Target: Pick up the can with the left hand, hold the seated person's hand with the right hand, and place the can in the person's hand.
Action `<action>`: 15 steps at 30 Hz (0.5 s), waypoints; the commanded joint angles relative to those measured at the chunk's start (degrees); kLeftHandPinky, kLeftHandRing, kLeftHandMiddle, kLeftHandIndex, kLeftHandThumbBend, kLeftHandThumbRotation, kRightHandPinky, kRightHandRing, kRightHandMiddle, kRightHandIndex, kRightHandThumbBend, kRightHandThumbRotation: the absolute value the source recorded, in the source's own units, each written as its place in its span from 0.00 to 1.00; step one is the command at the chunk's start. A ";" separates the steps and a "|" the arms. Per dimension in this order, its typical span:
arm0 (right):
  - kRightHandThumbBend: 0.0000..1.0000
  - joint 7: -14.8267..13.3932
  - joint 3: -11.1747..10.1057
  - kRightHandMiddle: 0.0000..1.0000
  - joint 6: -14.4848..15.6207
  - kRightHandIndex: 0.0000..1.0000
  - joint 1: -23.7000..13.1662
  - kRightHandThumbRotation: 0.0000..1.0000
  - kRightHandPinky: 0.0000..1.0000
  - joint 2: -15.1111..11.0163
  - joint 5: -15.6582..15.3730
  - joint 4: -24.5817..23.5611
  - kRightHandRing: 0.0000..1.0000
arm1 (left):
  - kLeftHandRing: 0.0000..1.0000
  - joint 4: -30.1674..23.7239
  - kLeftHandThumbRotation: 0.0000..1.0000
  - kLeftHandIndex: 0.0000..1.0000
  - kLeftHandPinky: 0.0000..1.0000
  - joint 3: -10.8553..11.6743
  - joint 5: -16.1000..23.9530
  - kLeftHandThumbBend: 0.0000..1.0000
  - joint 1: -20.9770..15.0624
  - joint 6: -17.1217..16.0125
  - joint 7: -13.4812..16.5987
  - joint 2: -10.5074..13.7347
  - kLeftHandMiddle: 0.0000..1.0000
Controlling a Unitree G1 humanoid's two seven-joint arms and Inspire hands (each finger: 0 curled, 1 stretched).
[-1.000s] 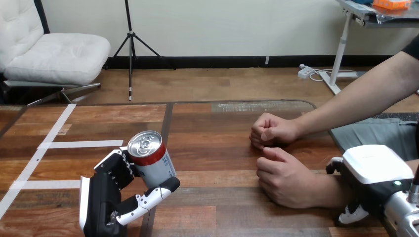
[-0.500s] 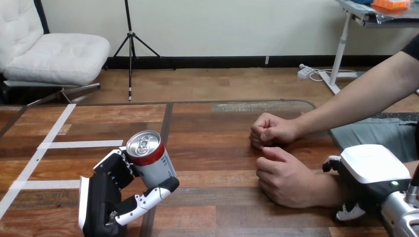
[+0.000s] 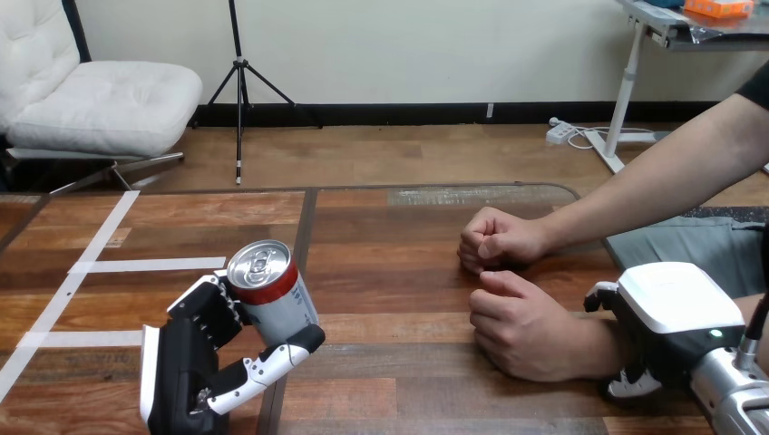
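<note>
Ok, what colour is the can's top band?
Red band on the silver metal can, head view.

The left hand (image 3: pixel 181 372) is showing a black body with a white shell running along its outer edge. Its thumb (image 3: pixel 263 365) is alternating white segments with black joints and ending in a black tip. The right hand (image 3: pixel 678 306) is wearing a broad, rounded white shell over a black frame, with a small lit dot glowing near the wrist, and it is joining a silver forearm (image 3: pixel 736 403).
</note>
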 commanded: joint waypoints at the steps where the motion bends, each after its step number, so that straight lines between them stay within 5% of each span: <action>1: 0.82 -1.15 1.79 0.77 -0.57 0.75 -2.82 0.06 0.75 -0.17 1.04 3.64 0.77 | 0.44 -4.67 0.00 0.51 0.42 0.12 -0.41 0.73 -1.67 -0.76 -0.43 0.47 0.49; 15: 0.80 -2.21 3.49 0.76 -0.83 0.75 -4.64 0.05 0.74 -0.03 1.94 8.06 0.76 | 0.44 -4.64 0.00 0.51 0.43 0.88 0.91 0.73 -1.61 -1.29 0.23 0.57 0.48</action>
